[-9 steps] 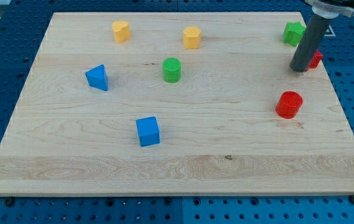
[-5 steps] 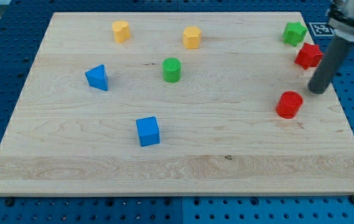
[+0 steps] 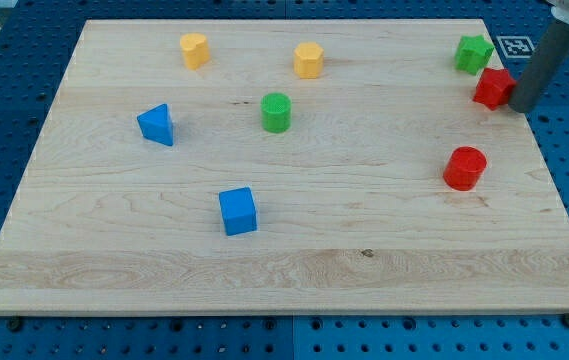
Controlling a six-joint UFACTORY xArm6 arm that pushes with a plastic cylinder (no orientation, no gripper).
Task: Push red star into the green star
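camera view, and my tip (image 3: pixel 523 107) is down at the board's edge, pressed right up against the red star (image 3: pixel 493 89) on its side toward the view's right. it's a bare rod, nothing to open or close, nothing held, just contact at the star's flank as far as i can tell. the red star sits near the wooden board's (image 3: pixel 294 270) top right corner, and the green star (image 3: pixel 473 53) is just above it toward the view's top, a touch to the left, close by with a sliver of wood between them. taking the red star as our marker: the red cylinder (image 3: pixel 465 168) is below it, well apart. far off to its left sits the green cylinder (image 3: pixel 276 112), with the yellow block (image 3: pixel 308 60) up and slightly right of that, and another yellow block (image 3: pixel 194 49) further left again. the blue triangular block (image 3: pixel 156 125) is way across to the left, and the blue cube (image 3: pixel 237 211) lies down and far left.
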